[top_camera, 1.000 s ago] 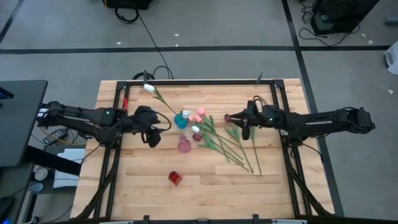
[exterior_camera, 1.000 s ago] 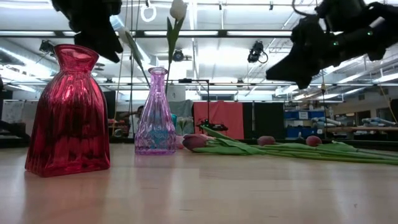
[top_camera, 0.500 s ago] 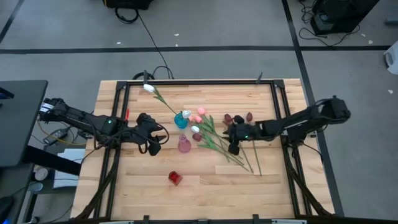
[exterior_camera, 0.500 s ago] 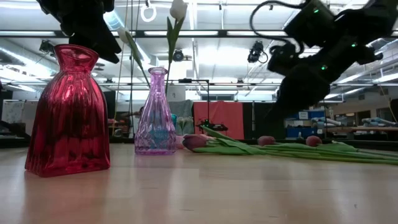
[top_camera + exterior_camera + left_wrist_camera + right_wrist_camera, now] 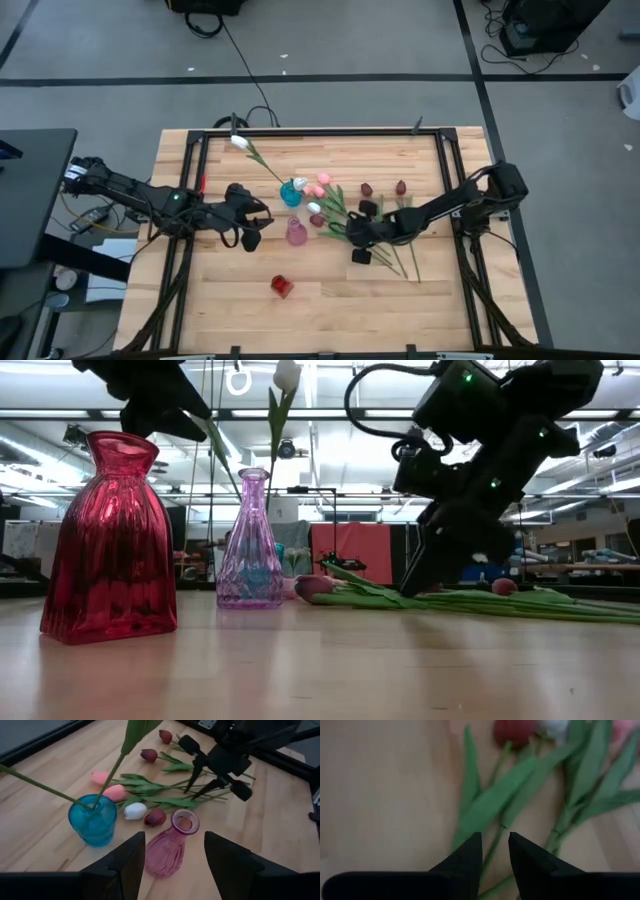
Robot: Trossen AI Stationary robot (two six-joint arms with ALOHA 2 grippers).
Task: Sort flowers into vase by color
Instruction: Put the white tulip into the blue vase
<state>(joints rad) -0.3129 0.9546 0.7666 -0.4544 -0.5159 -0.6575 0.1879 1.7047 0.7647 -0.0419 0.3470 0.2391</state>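
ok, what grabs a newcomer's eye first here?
The right gripper, fingers open, low over the flowers lying mid-table. Next, three vases left of the pile: blue vase already holding two white flowers, pink vase empty, red vase nearest the front edge. The left gripper waits beside the pink vase.

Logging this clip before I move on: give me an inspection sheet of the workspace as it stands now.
Surface: wooden table with a black frame.
Job's things: loose tulips lie mid-table; two white tulips stand in the blue vase; the pink vase and red vase hold none.
Clutter: nothing seen.
Grippers: right gripper low over the tulip stems, jaws open; left gripper waits beside the vases, jaws open.
Cables: one black cable crosses the floor to the table's far edge.
Surroundings: grey floor, a dark desk at the left.
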